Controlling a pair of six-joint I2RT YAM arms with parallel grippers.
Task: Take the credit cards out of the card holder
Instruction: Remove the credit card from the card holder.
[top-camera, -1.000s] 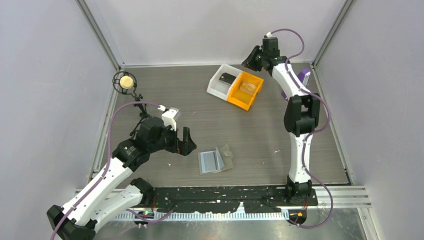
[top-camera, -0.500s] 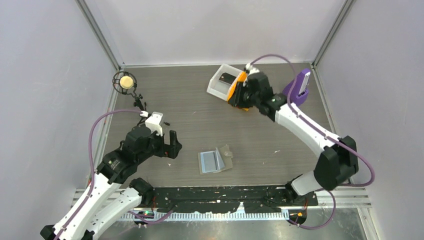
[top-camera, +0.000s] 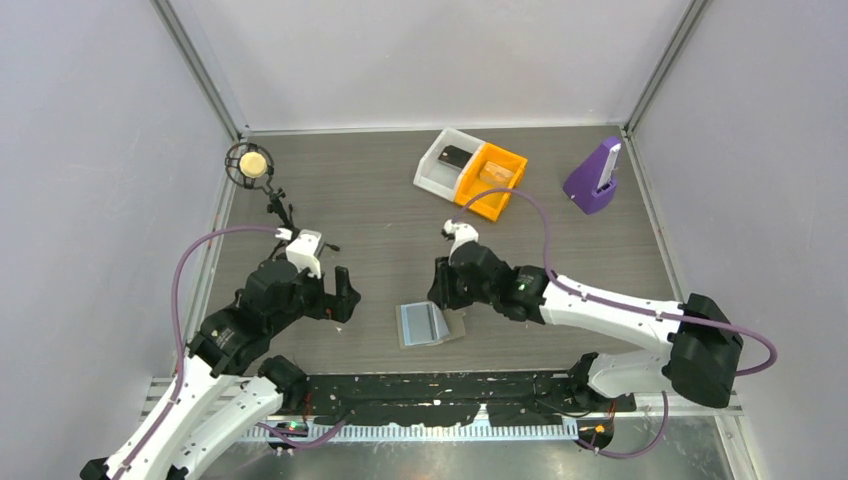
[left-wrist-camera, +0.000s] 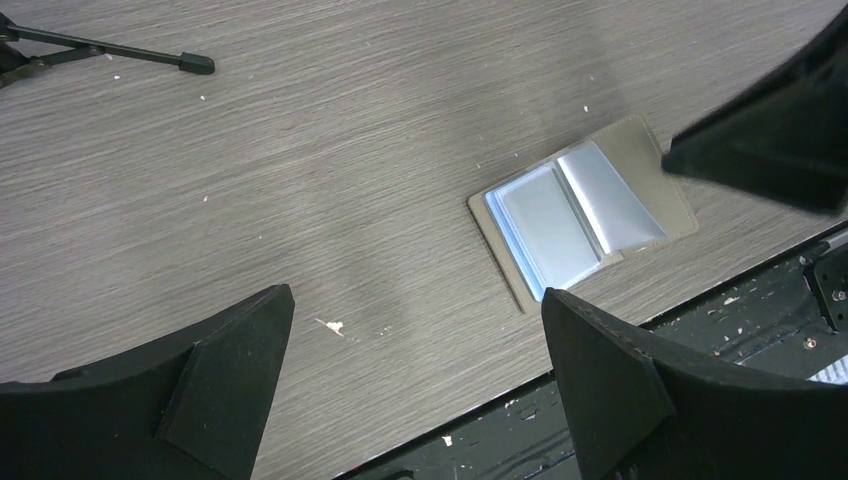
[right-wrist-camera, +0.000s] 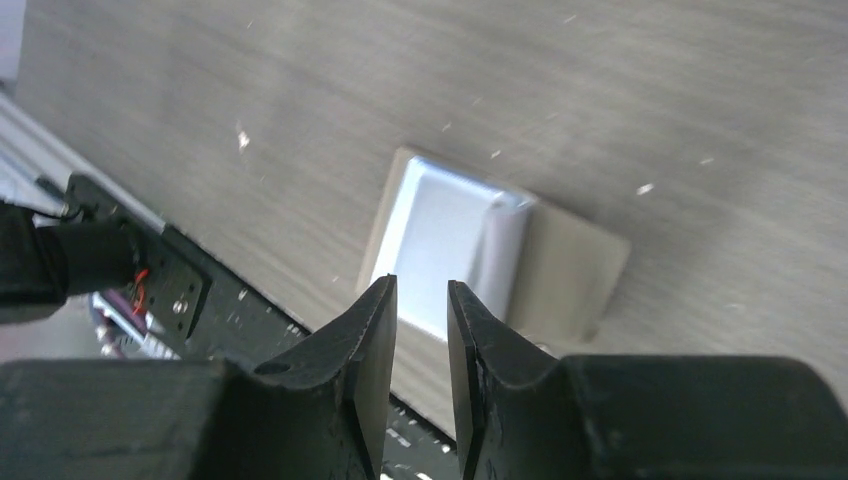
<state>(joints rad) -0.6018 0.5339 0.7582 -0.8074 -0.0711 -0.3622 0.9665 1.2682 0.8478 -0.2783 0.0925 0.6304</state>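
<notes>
Card holder (top-camera: 428, 323) lies opened flat on the table (top-camera: 380, 215), close to the near edge, with its light blue inner panels facing up. Its long axis runs roughly left to right, the right end angled slightly toward the back, and one clear sleeve leaf stands a little raised along the middle fold. The near long edge sits just beside the black base strip (top-camera: 450, 385) at the front, while wood surface shows on its left and far sides. The right gripper (top-camera: 440, 287) hangs over the holder's far right corner; in the right wrist view its fingers are drawn nearly together with a thin gap between them and nothing in that gap. They do not touch the holder. The left gripper (top-camera: 338, 295) hovers to the left of the holder, apart from it, its jaws spread wide and holding nothing, with a stretch of table between them. A white bin (top-camera: 440, 160) and an orange bin (top-camera: 495, 180) sit touching each other at the far side, well apart from the holder. A purple stand (top-camera: 592, 178) is at the far right and a small tripod (top-camera: 272, 205) at the far left.
</notes>
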